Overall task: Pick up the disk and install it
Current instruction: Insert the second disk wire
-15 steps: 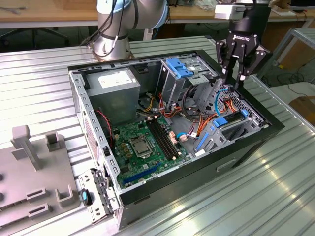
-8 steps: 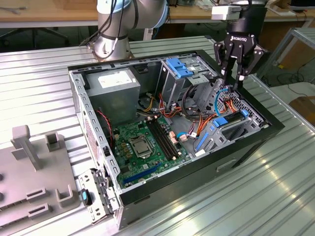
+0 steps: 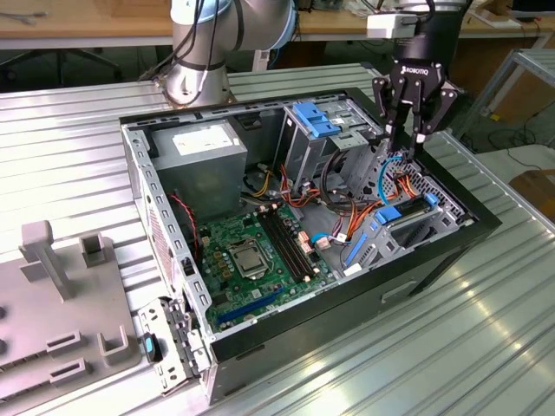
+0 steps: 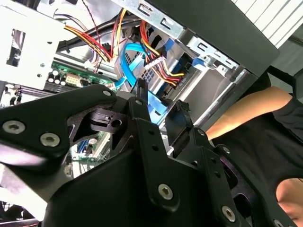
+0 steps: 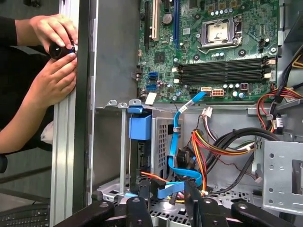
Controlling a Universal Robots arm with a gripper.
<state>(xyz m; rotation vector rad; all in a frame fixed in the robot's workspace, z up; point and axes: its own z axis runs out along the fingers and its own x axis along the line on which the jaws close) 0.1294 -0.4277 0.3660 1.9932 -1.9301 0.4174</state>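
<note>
The disk [image 3: 413, 224] lies in the bay at the exterior view's right end of the open computer case [image 3: 173, 260], dark with blue rails at both ends. In the first wrist view I see the disk [image 5: 141, 160] edge-on under a blue tab. My gripper [image 3: 406, 139] hangs just above the drive-bay area, fingers pointing down into the case. In both wrist views its fingers [image 5: 144, 198] stand apart, with a loop of blue data cable [image 5: 176, 142] running between them, and they clamp nothing that I can see. In the second wrist view the gripper [image 4: 161, 108] is close to the blue cable.
The case holds a green motherboard [image 3: 251, 251], a grey power supply [image 3: 201, 156], a metal cage with a blue latch [image 3: 316, 121] and bundles of coloured wires [image 5: 213, 146]. A person's hands [image 5: 52, 52] hold a small black object at the case edge. A grey fixture [image 3: 61, 295] is beside the case.
</note>
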